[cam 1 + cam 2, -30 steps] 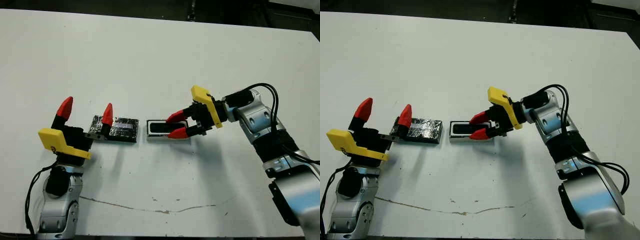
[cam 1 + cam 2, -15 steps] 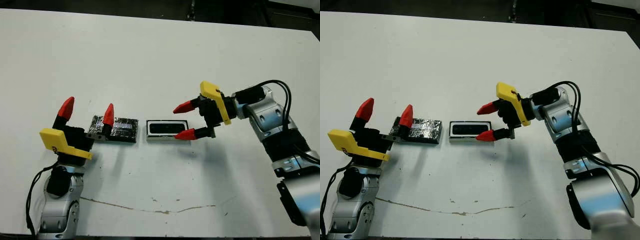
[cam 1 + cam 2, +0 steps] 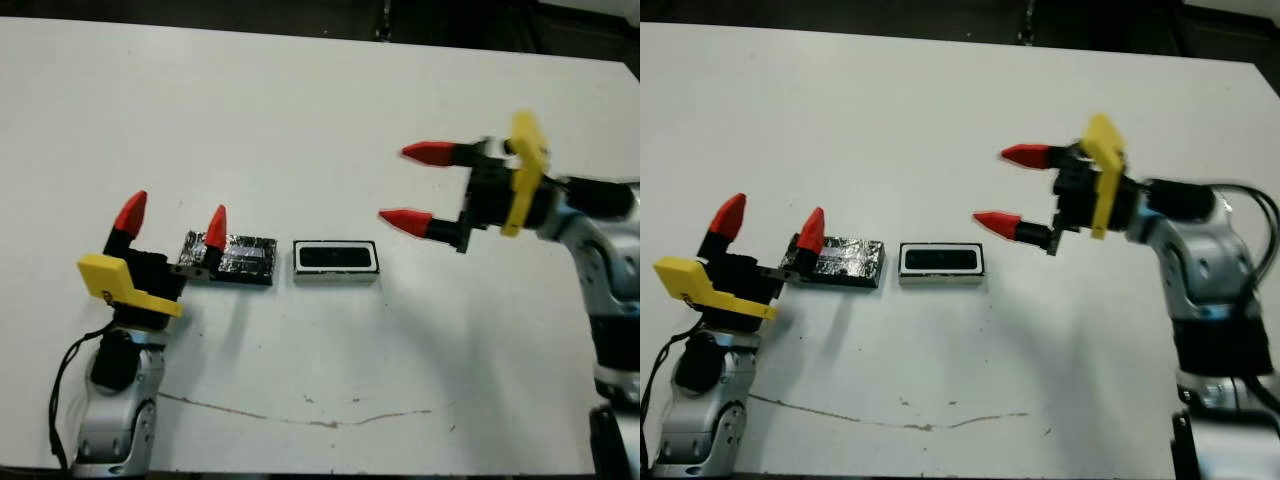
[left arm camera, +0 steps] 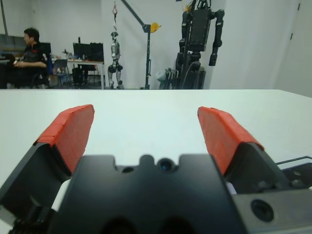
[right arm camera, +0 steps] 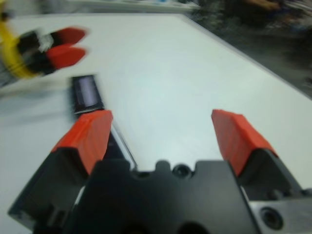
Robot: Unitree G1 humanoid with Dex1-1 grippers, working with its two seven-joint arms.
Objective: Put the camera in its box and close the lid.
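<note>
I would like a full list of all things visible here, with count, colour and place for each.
table: one, white, carries everything.
box: one, white walls, dark rim, near the table's middle; the black camera lies inside.
lid: one, glossy black with pale strip, just left of the box.
person: one, seated far beyond the table, left wrist view.
left pincer: one, red tips, open, beside the lid.
right pincer: one, red tips, open, raised right of the box.
</note>
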